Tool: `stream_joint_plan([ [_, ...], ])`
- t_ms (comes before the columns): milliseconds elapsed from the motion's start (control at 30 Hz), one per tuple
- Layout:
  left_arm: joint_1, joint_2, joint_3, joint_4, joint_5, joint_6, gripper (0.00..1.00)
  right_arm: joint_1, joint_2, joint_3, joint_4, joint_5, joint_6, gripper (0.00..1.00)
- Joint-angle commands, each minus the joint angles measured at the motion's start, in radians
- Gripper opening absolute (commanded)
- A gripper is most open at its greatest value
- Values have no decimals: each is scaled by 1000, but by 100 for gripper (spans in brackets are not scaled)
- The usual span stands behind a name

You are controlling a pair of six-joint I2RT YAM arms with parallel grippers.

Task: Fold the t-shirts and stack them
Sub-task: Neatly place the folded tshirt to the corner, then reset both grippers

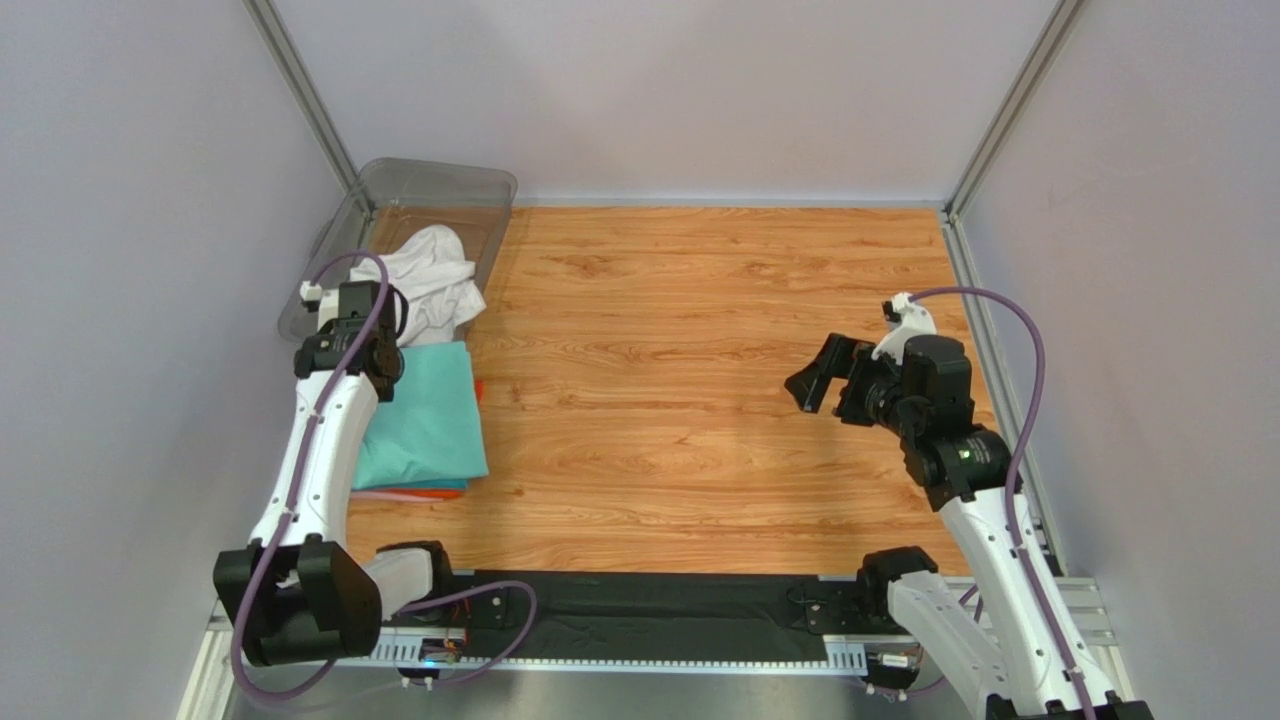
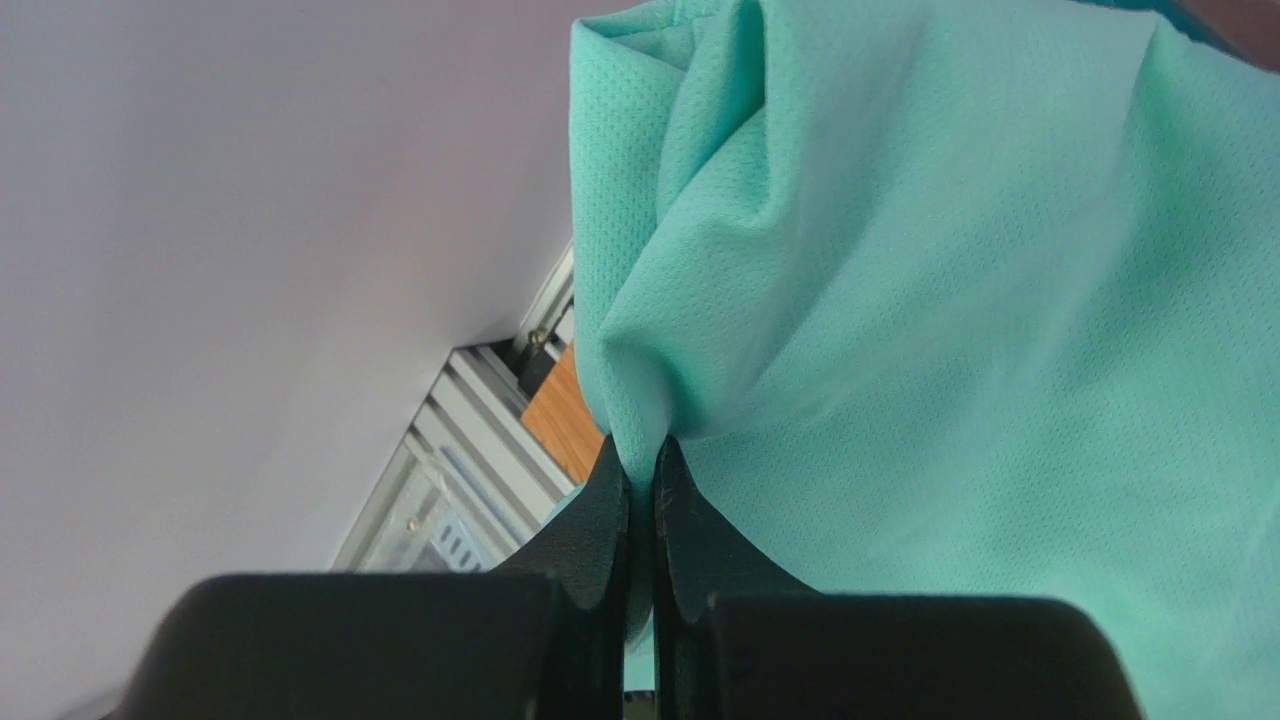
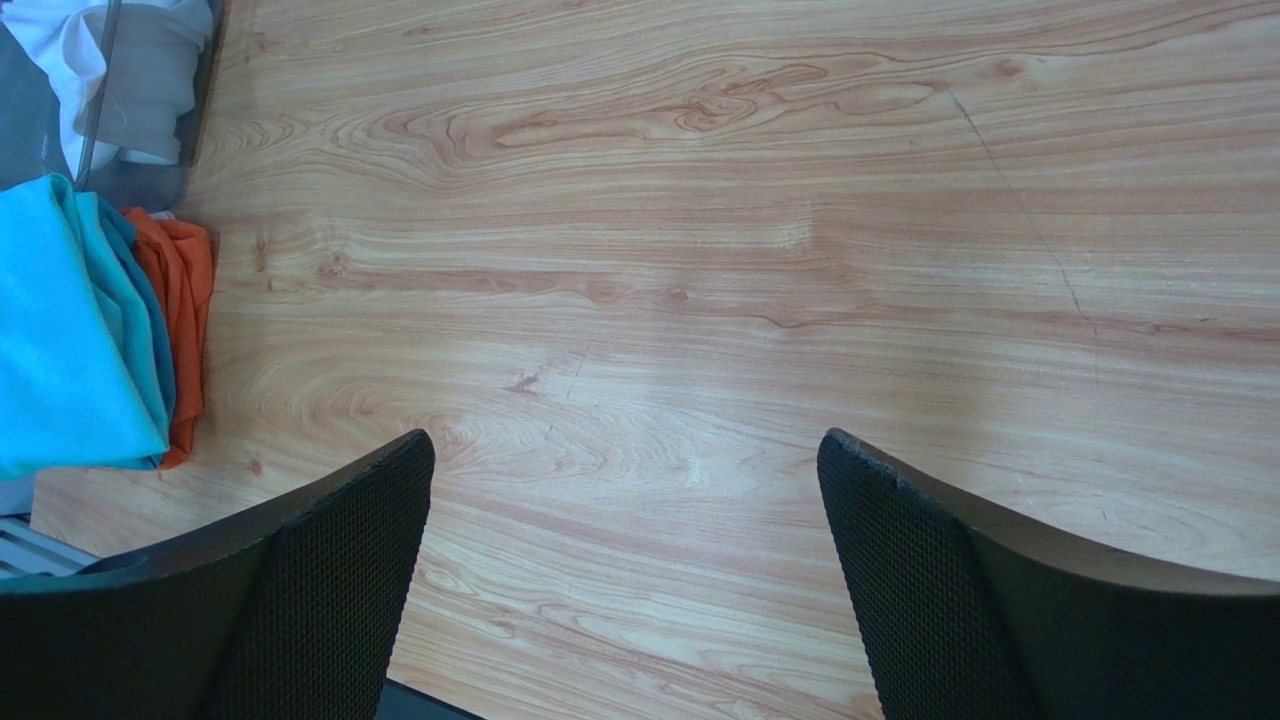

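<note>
A folded mint green t-shirt (image 1: 427,417) tops a stack at the table's left side, with teal-blue and orange (image 1: 478,392) edges showing under it. My left gripper (image 1: 365,360) is at the stack's far left corner, shut on a fold of the mint shirt (image 2: 902,300), its fingers (image 2: 601,518) pinched on the cloth. A crumpled white t-shirt (image 1: 433,285) spills out of the clear plastic bin (image 1: 436,188) behind the stack. My right gripper (image 1: 824,378) hangs open and empty over bare wood right of centre. The right wrist view shows the stack (image 3: 90,345) at far left.
The clear bin stands in the far left corner against the wall. Grey walls with metal frame posts (image 1: 308,90) close in three sides. A black strip (image 1: 661,612) and the arm bases run along the near edge. Wooden tabletop (image 1: 676,345) spans the middle.
</note>
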State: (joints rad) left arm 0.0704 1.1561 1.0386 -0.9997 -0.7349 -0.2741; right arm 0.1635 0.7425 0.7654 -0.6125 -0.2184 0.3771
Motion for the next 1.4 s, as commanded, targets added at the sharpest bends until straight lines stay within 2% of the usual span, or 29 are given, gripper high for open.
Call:
stream_joint_plan([
  [0,57,-13,-12,188,32,160,0,-19,-2,-11,33,-16,6,100],
  [167,104,19,-28,268,107,225,0,-48,-2,-11,31,-18,8,100],
  [367,147,103,-3,268,11,184,0,-67,0,-12,31,-24,8,100],
  [433,177,138,12,251,29,168,0,-70,1,-14,31,-27,8,100],
  [467,186,151,38,237,38,139,3,-71,3,-12,30,-32,8,100],
  [500,189,172,52,210,79,128,35,-71,4,-11,30,-33,8,100],
  [533,187,180,67,199,95,113,60,-73,6,-11,31,-38,6,100],
  [567,189,186,87,191,106,112,98,-73,8,-11,31,-41,6,100],
  [700,189,166,116,139,111,72,100,-75,5,-12,28,-39,6,100],
  [800,187,113,138,108,196,43,100,-74,6,-14,33,-35,8,100],
  [900,187,38,169,92,363,-5,100,-74,17,-12,30,-27,9,100],
  [1000,187,-56,175,113,594,-49,100,-75,18,-11,30,-27,8,100],
  [1067,186,-108,138,147,702,-76,100,-75,18,-12,30,-16,9,100],
  [1100,178,-158,121,186,814,-82,100,-74,18,-15,31,-13,9,100],
  [1133,166,-180,101,208,840,-105,100,-76,20,-20,37,-4,14,100],
  [1233,33,-243,25,266,781,-155,100,-76,31,-25,46,23,19,100],
  [1267,-50,-249,6,276,763,-166,100,-76,32,-21,42,33,19,100],
  [1367,-199,-234,-26,325,736,-220,100,-76,29,-21,45,37,17,100],
])
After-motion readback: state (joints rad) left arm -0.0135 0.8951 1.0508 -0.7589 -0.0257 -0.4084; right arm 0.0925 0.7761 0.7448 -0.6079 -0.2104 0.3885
